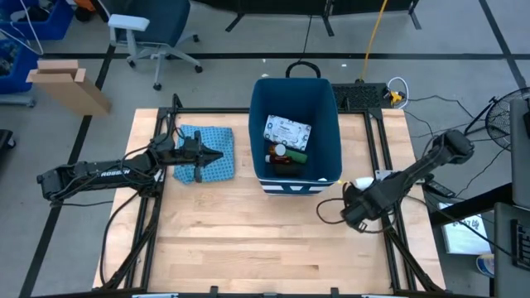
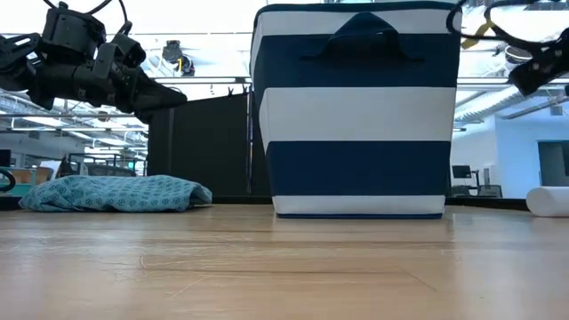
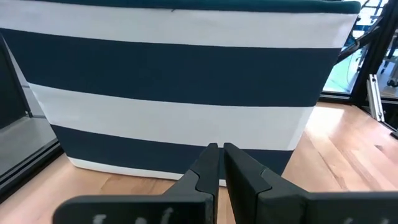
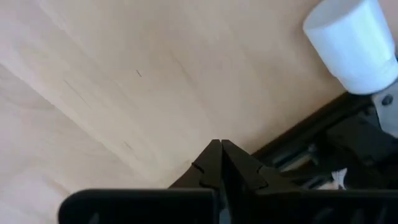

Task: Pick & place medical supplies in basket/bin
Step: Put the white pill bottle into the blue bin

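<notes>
In the high view we see the deep dark-blue rectangular bin with rounded corners standing at the upper centre of the frame on the pale wooden table. Inside it lie a flat white rectangular packet with green print, a dark bottle with an orange label and a small green cylinder, all close together toward the bin's lower end. The bin's white stripes show in the low view and fill most of the left wrist view.

The left gripper sits at the left of centre, above the light blue patterned cloth, pointing toward the bin; its dark fingers stand nearly together with only a thin slit between them, holding nothing. The right gripper hovers at the lower right of the bin, its fingers pressed closed and empty. A white cylindrical object lies on the table near it, beside the dark frame rail.
</notes>
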Controlling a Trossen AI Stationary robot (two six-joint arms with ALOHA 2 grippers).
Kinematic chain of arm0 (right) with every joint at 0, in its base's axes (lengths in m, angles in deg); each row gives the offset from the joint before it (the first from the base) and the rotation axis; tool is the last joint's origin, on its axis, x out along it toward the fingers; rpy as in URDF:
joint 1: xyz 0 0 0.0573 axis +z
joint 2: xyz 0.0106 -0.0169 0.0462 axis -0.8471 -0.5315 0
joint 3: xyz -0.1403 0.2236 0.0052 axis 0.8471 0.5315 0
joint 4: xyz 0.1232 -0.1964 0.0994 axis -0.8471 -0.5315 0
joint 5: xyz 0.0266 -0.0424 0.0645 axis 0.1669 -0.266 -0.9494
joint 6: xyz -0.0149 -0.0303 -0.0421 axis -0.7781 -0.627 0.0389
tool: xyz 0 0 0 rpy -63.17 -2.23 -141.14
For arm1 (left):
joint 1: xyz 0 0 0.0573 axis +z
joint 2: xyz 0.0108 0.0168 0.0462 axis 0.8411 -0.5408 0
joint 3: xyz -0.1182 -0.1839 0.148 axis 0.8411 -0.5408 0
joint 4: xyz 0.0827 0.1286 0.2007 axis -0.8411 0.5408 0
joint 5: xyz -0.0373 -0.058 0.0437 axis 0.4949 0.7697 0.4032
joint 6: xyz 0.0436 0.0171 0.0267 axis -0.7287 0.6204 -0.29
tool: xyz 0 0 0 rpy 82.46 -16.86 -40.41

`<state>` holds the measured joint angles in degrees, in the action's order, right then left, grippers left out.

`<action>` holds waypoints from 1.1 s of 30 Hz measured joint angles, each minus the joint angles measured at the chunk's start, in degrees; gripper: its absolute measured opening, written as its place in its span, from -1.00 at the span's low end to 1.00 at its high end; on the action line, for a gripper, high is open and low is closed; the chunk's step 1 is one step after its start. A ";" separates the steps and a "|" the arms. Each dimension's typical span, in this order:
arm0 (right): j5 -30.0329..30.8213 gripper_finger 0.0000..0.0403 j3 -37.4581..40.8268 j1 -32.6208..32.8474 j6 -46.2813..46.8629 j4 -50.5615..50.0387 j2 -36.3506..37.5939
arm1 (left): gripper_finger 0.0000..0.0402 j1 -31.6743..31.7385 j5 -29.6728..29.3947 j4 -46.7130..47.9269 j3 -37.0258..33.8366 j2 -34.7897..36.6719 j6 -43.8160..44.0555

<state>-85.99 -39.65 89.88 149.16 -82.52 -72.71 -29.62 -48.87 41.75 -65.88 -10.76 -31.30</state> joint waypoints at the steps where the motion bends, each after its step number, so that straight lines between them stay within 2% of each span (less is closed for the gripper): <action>1: 0.69 -1.00 0.00 0.00 -0.06 0.43 0.67 | -0.87 0.00 -0.02 0.08 0.00 0.00 -0.41; 4: 2.84 -1.00 0.00 0.00 -0.19 1.93 1.65 | -0.87 0.00 -0.02 0.40 0.00 -0.02 -1.07; 11: 2.99 -1.00 0.00 0.00 -3.68 5.33 1.83 | -0.87 0.02 -0.02 0.45 0.00 -0.01 -0.73; 22: -0.16 -1.00 -0.02 0.00 -20.33 12.92 1.81 | -0.87 0.02 -0.07 0.37 0.00 -0.01 -0.21; 33: -1.67 -1.00 -0.02 0.00 -23.42 13.57 1.80 | -0.87 -0.02 1.77 1.46 0.00 0.00 -0.75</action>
<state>-87.66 -39.67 89.88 125.74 -68.95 -70.90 -29.64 -47.10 43.21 -65.88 -10.76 -32.05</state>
